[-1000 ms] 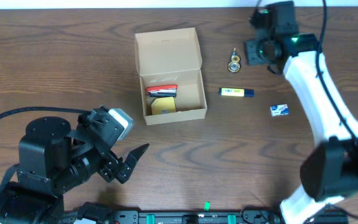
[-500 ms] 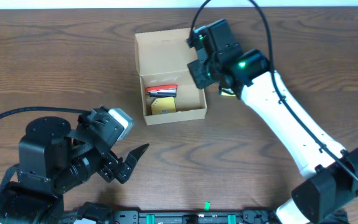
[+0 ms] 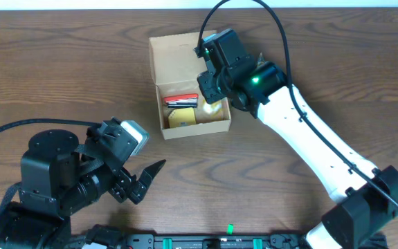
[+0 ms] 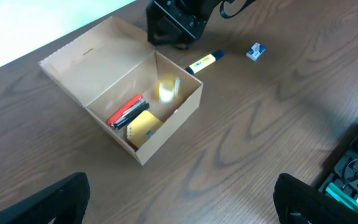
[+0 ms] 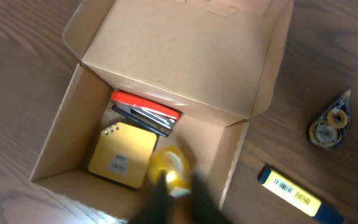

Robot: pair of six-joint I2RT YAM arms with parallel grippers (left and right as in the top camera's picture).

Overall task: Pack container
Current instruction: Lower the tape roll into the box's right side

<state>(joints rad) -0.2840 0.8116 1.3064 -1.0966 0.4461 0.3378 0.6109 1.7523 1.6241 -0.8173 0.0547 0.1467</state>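
The container (image 3: 185, 55) is a tan cardboard box with its flap lid open, seen too in the left wrist view (image 4: 166, 134) and the right wrist view (image 5: 179, 56). Inside lie a red and black tool (image 5: 144, 112) and a small yellow square notepad (image 5: 122, 155). My right gripper (image 3: 211, 97) hangs over the box's right half, shut and blurred (image 5: 177, 185). A blurred yellow object (image 5: 168, 165) shows just beyond its fingertips, above the box floor (image 4: 166, 90); whether the fingers touch it I cannot tell. My left gripper (image 3: 149, 181) stands open over bare table (image 4: 182, 205).
A yellow and blue highlighter (image 5: 297, 196) lies on the table right of the box (image 4: 203, 61). A tape dispenser (image 5: 329, 124) sits farther back. A small blue and white item (image 4: 255, 51) lies beyond the highlighter. The right arm stretches across the table's right side.
The right arm swung from the back right corner to above the box, and its jaws went from part-open to shut. The left arm has not moved.
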